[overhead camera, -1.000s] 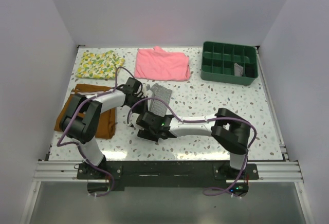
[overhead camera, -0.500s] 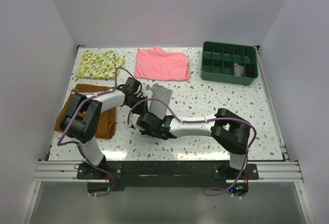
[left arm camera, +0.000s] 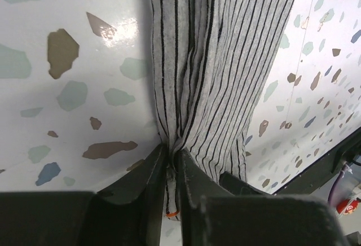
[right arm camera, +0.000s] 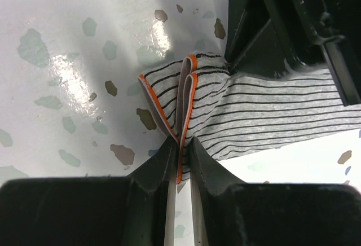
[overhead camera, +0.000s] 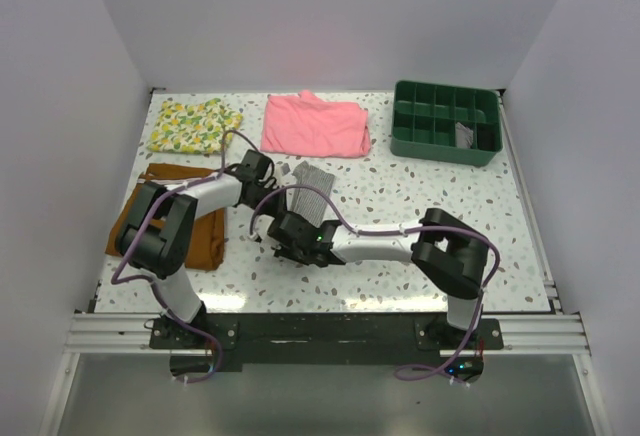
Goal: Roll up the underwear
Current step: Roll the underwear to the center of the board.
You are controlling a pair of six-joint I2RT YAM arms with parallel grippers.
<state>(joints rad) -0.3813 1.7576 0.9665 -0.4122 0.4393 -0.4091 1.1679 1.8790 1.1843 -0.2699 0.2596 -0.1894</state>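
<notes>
The left hand [left arm camera: 172, 157] is pressed together. Its two fingers [left arm camera: 151, 185] pinch a bunched-up bit of the underwear [left arm camera: 225, 54]. From this hand the striped cloth runs away, flat on the bench [left arm camera: 73, 43].

The right hand [right arm camera: 180, 143] is pressed together too. It pinches the folded end of the underwear, right where the orange trim [right arm camera: 193, 91] loops over itself (a few folds sit side by side there). From this hand the grey and white stripes go off to the right, up to the black parts of the left arm [right arm camera: 282, 26].

From above, there is one underwear, and it lies in the middle of the bench. The left hand holds it at its left side. The right hand holds its near left corner. So the two hands are near each other, one on each of the two arms.

Further out lie three more cloth things, one of each kind. The brown shorts [overhead camera: 205, 241] are at the left, partly under the left arm. A yellow printed cloth [overhead camera: 195, 126] is in the far left corner. A pink garment [overhead camera: 315, 124] is at the far middle.

One green tray [overhead camera: 440, 148] sits at the far right. It is split into many little boxes, and one box holds something small and grey (too small to tell what).
</notes>
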